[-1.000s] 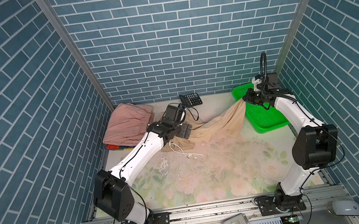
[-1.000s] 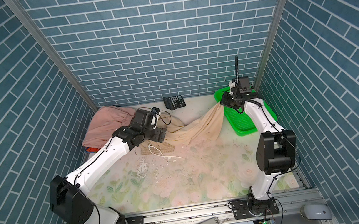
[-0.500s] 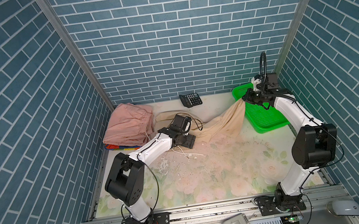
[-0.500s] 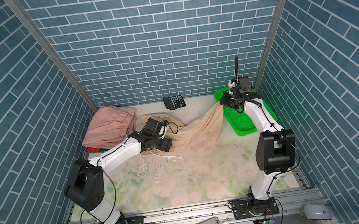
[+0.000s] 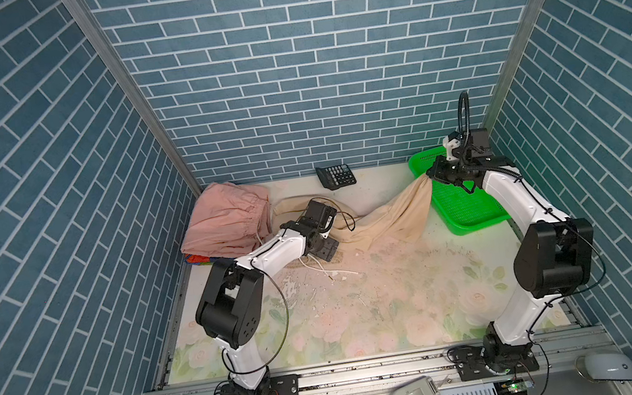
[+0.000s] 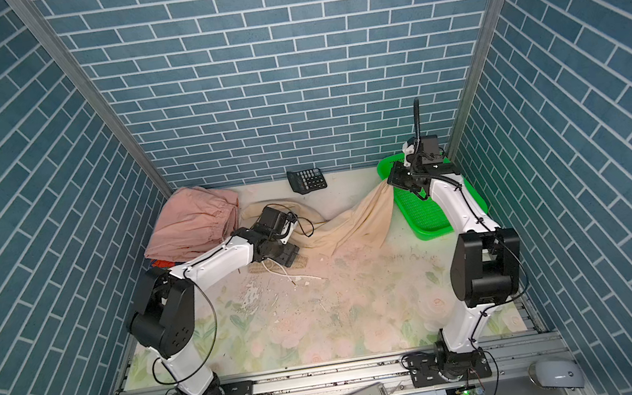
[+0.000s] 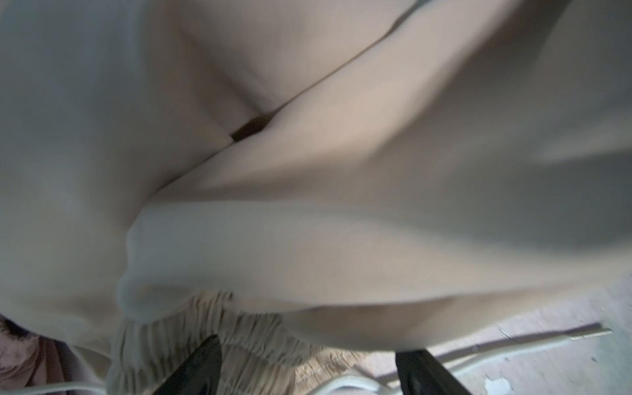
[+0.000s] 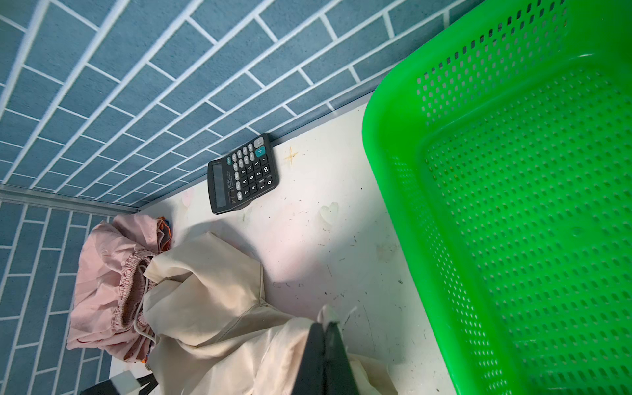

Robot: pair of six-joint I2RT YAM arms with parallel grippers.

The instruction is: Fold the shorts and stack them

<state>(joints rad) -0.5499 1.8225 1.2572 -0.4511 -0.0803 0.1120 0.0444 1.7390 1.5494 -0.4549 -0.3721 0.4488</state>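
Note:
The beige shorts (image 5: 388, 217) (image 6: 355, 218) stretch across the back of the table from the left arm up to the green basket. My right gripper (image 5: 431, 176) (image 8: 325, 325) is shut on one corner of them, held above the table. My left gripper (image 5: 324, 252) (image 7: 307, 355) is open and low, its fingers (image 7: 205, 355) either side of the gathered waistband. A white drawstring (image 5: 333, 271) trails on the table. The pink shorts (image 5: 229, 219) (image 8: 102, 273) lie folded at the back left on the rainbow-striped pair (image 5: 198, 259), of which only an edge shows.
A green mesh basket (image 5: 473, 226) (image 8: 393, 205) stands at the back right under the right wrist. A black calculator (image 5: 336, 176) (image 8: 242, 174) lies against the back wall. Brick walls close in on three sides. The flowered tabletop (image 5: 365, 317) runs to the front rail.
My left arm has folded back, and its gripper has dropped straight down to the waistband of the beige shorts. The right arm has held still with its corner.

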